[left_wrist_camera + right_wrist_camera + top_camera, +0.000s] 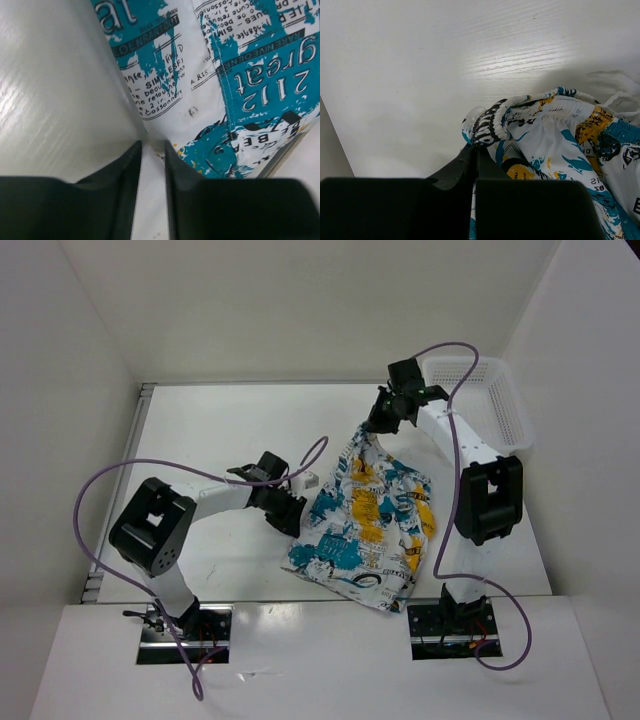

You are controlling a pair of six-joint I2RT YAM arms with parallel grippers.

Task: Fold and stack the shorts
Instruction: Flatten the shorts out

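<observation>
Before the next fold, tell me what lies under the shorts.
Only the white table shows around the shorts; they lie on it, their far corner held up by the right gripper. Whatever is beneath the fabric is covered.
</observation>
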